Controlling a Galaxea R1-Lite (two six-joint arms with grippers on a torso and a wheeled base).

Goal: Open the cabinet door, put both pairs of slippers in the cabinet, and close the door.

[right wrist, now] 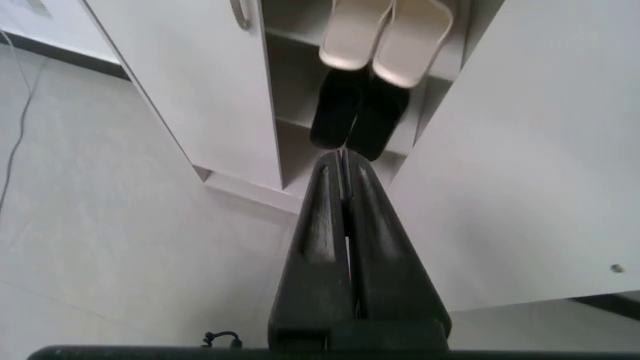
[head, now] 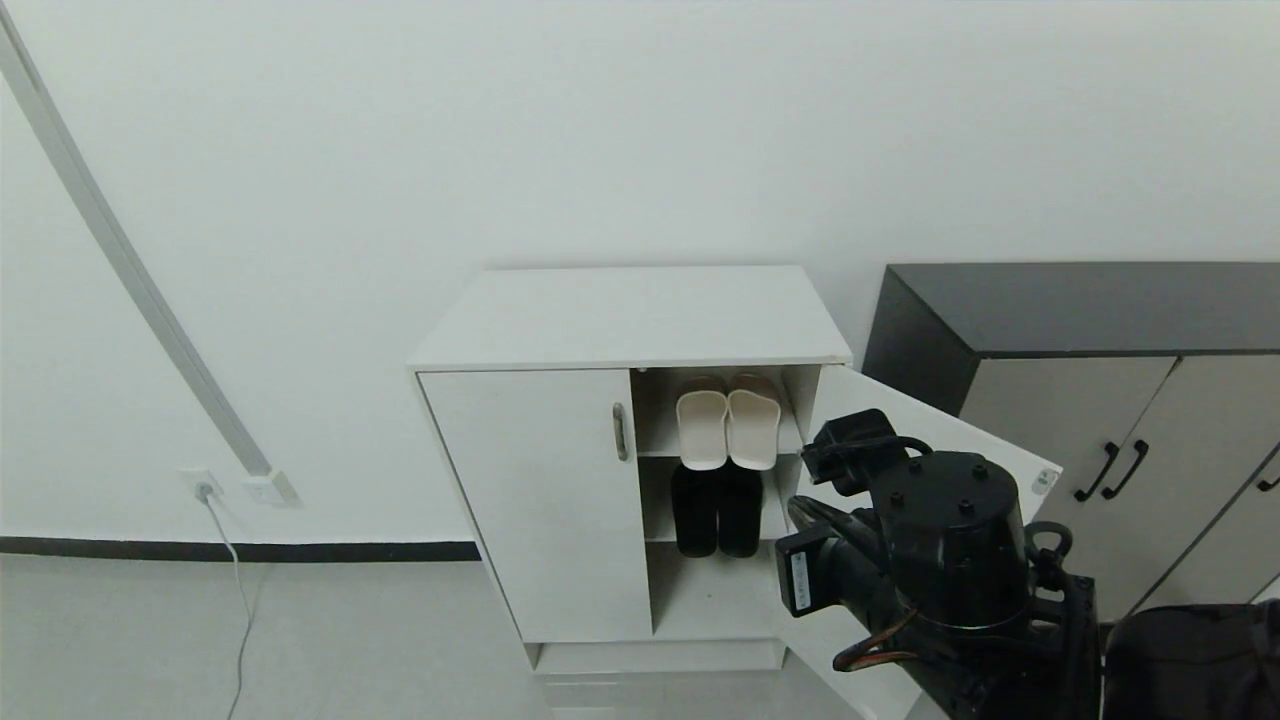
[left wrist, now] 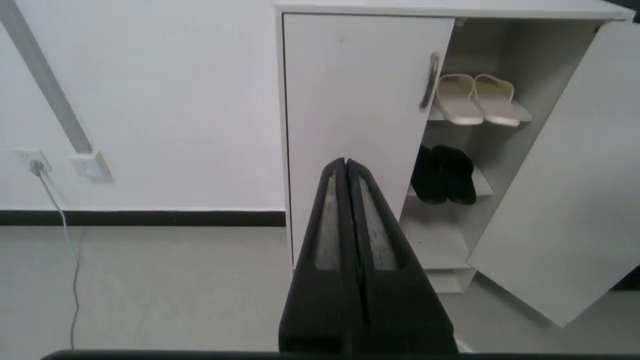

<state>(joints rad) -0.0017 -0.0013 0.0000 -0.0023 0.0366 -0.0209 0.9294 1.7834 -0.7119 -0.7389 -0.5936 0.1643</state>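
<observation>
The white cabinet [head: 630,320] stands against the wall with its left door [head: 540,500] closed and its right door [head: 1000,455] swung open. A cream pair of slippers [head: 727,428] lies on the top shelf and a black pair [head: 716,510] on the shelf below, both toes inward. My right gripper [right wrist: 342,160] is shut and empty, just outside the open compartment beside the open door [right wrist: 520,170], with the black slippers [right wrist: 358,110] ahead of it. My left gripper [left wrist: 346,170] is shut and empty, held back from the closed door [left wrist: 360,120]. The left wrist view also has both pairs [left wrist: 480,98] [left wrist: 447,172].
A dark-topped cabinet [head: 1080,330] with pale grey handled doors stands close on the right, behind the open door. A wall socket with a hanging cable [head: 205,490] and a slanted conduit are on the left wall. Bare floor [head: 250,640] lies left of the cabinet.
</observation>
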